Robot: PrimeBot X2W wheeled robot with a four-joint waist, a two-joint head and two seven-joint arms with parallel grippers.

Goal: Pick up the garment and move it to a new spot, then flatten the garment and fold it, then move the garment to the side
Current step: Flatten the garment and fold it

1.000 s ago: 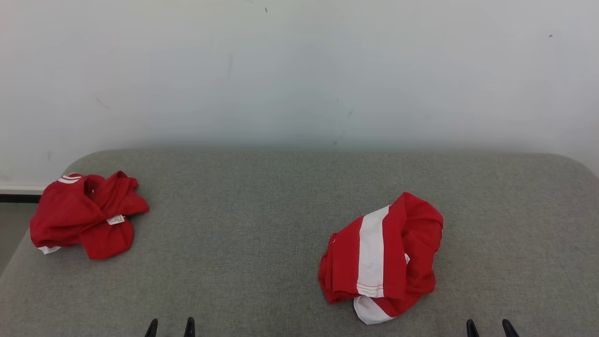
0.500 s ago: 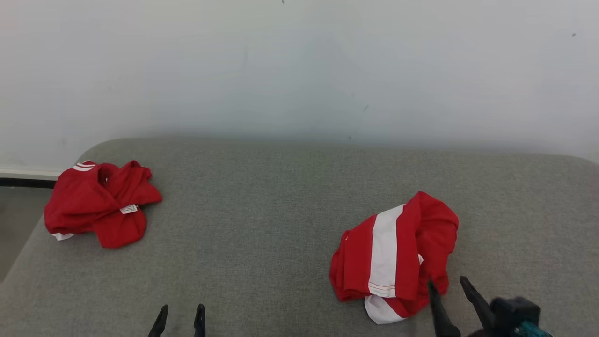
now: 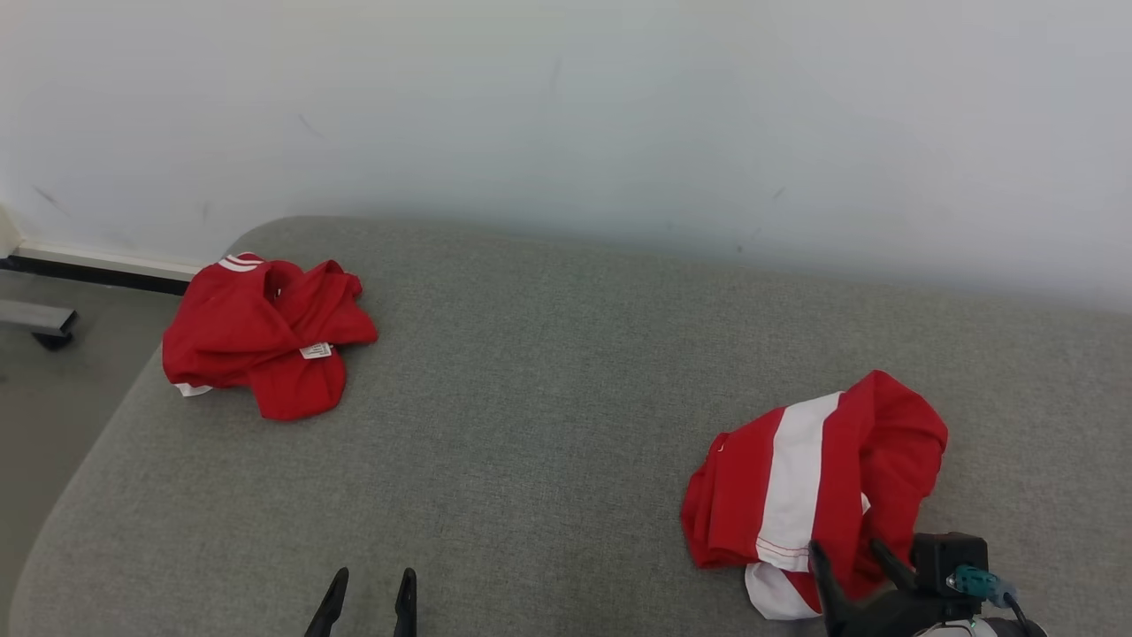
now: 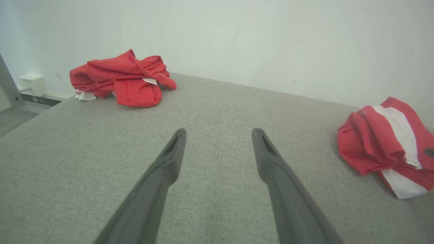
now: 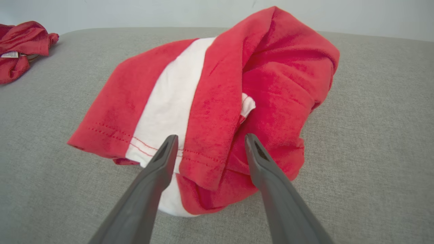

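Red-and-white crumpled fabric garment (image 5: pixel 217 98): right gripper (image 5: pixel 210 136) arrives astride its hem (jaws wide open, empty), so pickup starts.

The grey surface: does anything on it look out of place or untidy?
Both garments are crumpled, not flat: the striped garment is bunched before the right end effector, and the other red garment lies heaped at the far left corner. Nothing looks damaged.

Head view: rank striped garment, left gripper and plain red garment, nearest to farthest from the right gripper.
1. The striped garment, just ahead of the right gripper.
2. The left gripper, lower left.
3. The plain red garment, far left.
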